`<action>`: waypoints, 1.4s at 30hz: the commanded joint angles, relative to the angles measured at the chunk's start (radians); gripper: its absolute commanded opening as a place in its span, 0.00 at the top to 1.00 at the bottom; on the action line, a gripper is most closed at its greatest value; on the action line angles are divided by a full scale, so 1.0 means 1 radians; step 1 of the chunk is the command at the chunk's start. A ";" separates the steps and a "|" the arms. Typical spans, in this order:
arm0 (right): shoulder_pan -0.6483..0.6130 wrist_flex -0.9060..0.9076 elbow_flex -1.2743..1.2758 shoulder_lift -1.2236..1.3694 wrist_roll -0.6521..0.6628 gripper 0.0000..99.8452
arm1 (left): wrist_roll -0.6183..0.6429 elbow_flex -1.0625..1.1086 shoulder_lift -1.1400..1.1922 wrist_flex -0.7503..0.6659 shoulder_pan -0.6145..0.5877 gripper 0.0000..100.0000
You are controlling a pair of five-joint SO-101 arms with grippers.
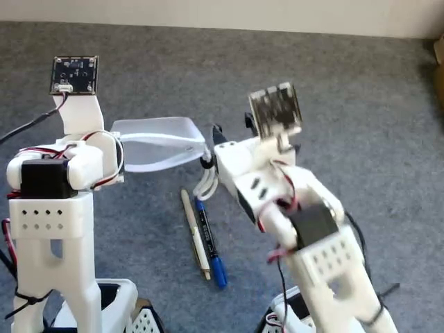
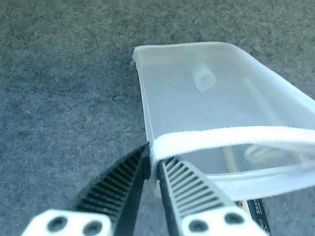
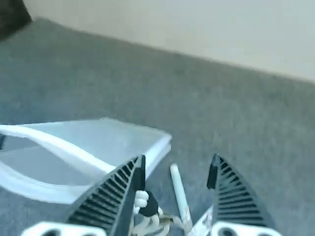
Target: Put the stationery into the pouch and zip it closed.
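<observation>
Nearest the arm bases: two pens on the grey carpet, side by side and touching. These are a pale pen and a blue pen, both outside the pouch.

Next out: right tool, jaws apart, high over the carpet just beyond the pens' far ends. A slim pale stick lies on the carpet, well below the jaws.

Left of that: pouch, translucent white mesh, held up off the carpet, mouth gaping towards the right tool. A small pale cylinder shows through the mesh.

Farthest left: left tool, jaws together, clamped on the corner of the pouch's upper zip rim and lifting it off the lower rim.

Judgement: loading step, early, with the zip not started.

Method notes:
- Left tool should keep the rim raised and steady so the mouth stays wide.
- Right tool should take one pen near mid-length, turn it in line with the pouch's long axis, and feed it tip-first under the raised rim.
- Let go only once the pen is well inside.
- Risk: a pen end snagging the lower rim and shoving the pouch away.
</observation>
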 commanded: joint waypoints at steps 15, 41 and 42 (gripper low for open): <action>0.079 0.188 -0.251 0.441 -0.098 0.81 | -0.046 -0.022 0.001 0.048 -0.211 0.99; 0.128 0.361 -0.625 1.032 -0.155 0.81 | -0.048 0.047 0.001 0.029 -0.211 0.99; 0.120 0.361 -0.625 1.032 -0.126 0.81 | -0.048 0.047 0.001 0.029 -0.216 0.99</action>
